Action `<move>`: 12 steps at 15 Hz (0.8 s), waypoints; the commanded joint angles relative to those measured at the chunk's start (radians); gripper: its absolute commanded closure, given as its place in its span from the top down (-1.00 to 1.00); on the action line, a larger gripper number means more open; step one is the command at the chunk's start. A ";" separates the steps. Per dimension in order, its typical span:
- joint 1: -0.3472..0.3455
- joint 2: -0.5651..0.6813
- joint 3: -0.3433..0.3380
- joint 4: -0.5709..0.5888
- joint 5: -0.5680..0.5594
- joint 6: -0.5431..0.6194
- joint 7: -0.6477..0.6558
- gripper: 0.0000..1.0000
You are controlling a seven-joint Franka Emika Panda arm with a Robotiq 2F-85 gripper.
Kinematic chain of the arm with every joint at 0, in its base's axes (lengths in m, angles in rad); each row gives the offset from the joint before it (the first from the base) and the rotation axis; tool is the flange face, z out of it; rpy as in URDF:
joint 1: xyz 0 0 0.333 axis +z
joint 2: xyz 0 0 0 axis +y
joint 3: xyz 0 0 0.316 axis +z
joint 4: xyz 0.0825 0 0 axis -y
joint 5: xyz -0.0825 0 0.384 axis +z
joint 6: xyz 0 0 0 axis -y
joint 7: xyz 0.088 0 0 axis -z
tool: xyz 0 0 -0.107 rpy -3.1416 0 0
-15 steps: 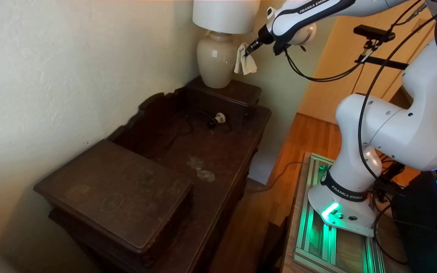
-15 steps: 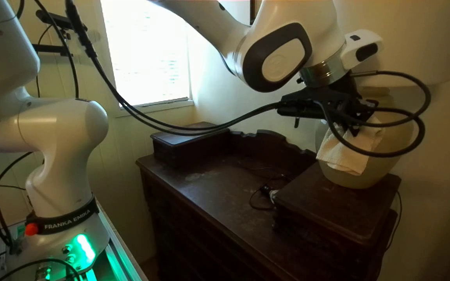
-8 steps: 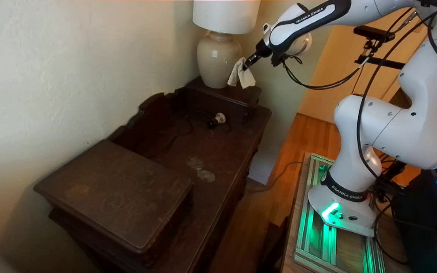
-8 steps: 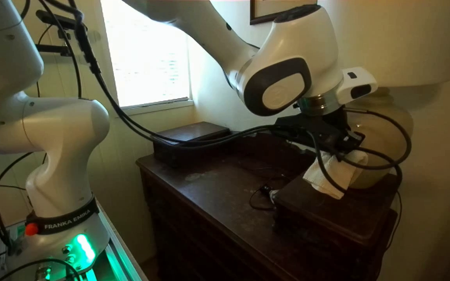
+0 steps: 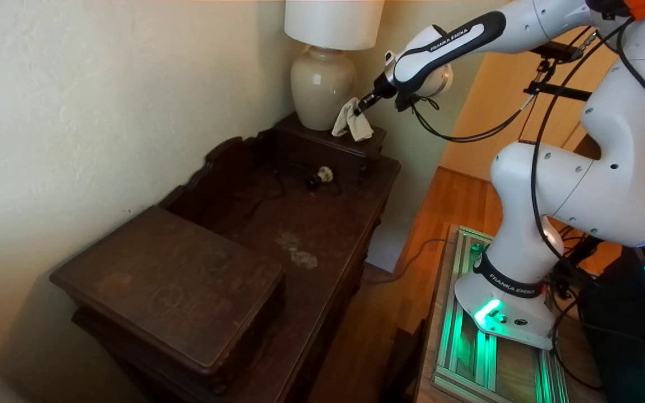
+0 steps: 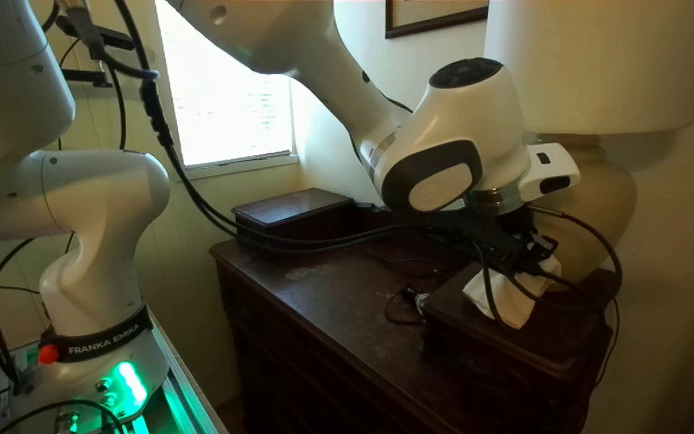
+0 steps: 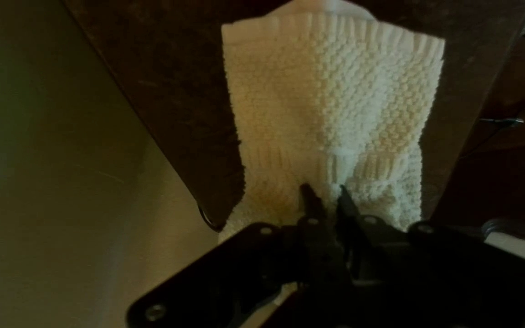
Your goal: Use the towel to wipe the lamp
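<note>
The lamp has a cream base (image 5: 319, 84) and a white shade (image 5: 333, 25); its base also shows in an exterior view (image 6: 600, 193), partly behind the arm. My gripper (image 7: 324, 189) is shut on the cream towel (image 7: 335, 91), with a fold between its fingertips. In both exterior views the towel (image 5: 353, 122) (image 6: 506, 295) hangs beside the lower part of the lamp base, just over the raised box top. I cannot tell whether the towel touches the lamp or the box. In an exterior view my gripper (image 5: 358, 111) points down toward the lamp's foot.
The lamp stands on a raised box (image 5: 322, 154) at one end of a dark wooden dresser (image 5: 333, 224). A second raised box (image 5: 166, 280) is at its other end. A cord with a plug (image 5: 322, 175) lies between them. The wall (image 5: 160, 84) runs behind.
My gripper has moved down with the towel, from beside the middle of the lamp base to beside its foot, close above the box top. The lamp has not moved.
</note>
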State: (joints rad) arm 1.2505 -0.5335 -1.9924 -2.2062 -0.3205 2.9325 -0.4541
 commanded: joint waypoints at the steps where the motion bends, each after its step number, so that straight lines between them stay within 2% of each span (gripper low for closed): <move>1: -0.017 -0.062 0.031 0.025 -0.030 -0.013 0.003 -0.95; 4: -0.084 -0.058 0.111 0.012 -0.017 -0.024 -0.011 -0.95; 9: -0.246 -0.012 0.281 -0.004 0.003 -0.089 -0.012 -0.95; 12: -0.325 0.000 0.358 0.000 0.012 -0.081 -0.013 -0.95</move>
State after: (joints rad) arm 0.9955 -0.5433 -1.7118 -2.2118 -0.3200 2.8520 -0.4622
